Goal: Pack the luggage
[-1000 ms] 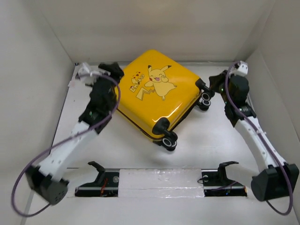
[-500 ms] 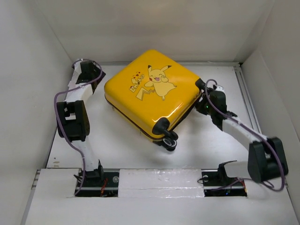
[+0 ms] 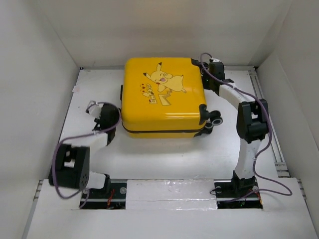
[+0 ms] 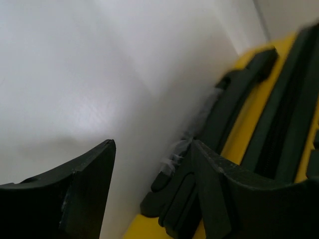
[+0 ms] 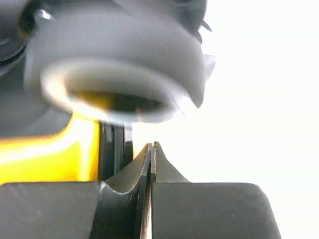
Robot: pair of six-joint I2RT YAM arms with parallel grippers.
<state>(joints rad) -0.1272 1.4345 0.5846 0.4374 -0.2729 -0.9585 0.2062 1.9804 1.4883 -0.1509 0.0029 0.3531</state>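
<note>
Nearest the bases, the left gripper lies low over the table, its fingers spread wide with nothing between them. It is just beside the left wall of the luggage, and its wrist view looks along the dark side handle and the zip band that runs round the shell. The luggage lies flat mid-table toward the far wall, cartoon face up, its sides roughly square to the table edges and its two halves closed together. At its far right corner the right gripper has its fingers pressed together on nothing, right beside a wheel; whether it touches the wheel cannot be told. The step in hand looks like steadying the case so the seam can be worked (a glossy shell on a smooth table is likely to slide or swing when pushed from one side only). To do it well, the right arm should act as a stop at that corner. The left should then come in squarely on the handle or the zip, close on one part only, and pull along the seam, not across it. As a container the case is shut, so whatever lies within is hidden, and whether the zip is fully run cannot be told.
</note>
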